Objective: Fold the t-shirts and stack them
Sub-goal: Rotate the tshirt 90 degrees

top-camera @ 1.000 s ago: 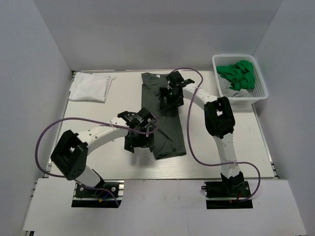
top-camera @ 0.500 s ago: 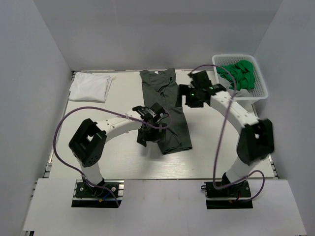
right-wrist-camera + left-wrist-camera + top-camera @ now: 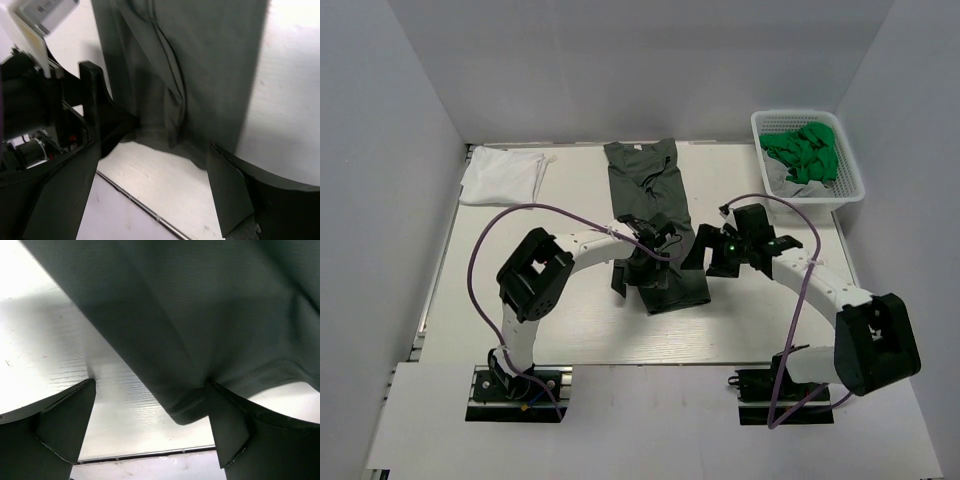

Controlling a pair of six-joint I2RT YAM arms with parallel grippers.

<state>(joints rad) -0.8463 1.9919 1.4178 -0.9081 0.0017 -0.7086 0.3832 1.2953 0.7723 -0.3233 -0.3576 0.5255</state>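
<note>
The dark olive-grey t-shirt (image 3: 665,210) lies as a long folded strip down the middle of the table, collar at the far end. A plain white t-shirt (image 3: 504,176) lies folded at the far left. My left gripper (image 3: 632,275) is low at the strip's near left corner and open. In the left wrist view the hemmed corner (image 3: 187,410) lies between the wide fingers (image 3: 65,425). My right gripper (image 3: 698,250) is open beside the strip's near right edge. In the right wrist view the dark cloth (image 3: 200,75) lies ahead of its fingers (image 3: 230,195), with bare table between them.
A white basket (image 3: 850,180) holding green cloth (image 3: 805,152) stands at the far right. Grey walls enclose the white table (image 3: 570,320) on three sides. The left gripper's body (image 3: 50,110) shows close by in the right wrist view.
The right arm swung from the shirt's far end back to its near right edge. The left gripper slid right, up to the near left corner. The dark shirt's far part looks more rumpled.
</note>
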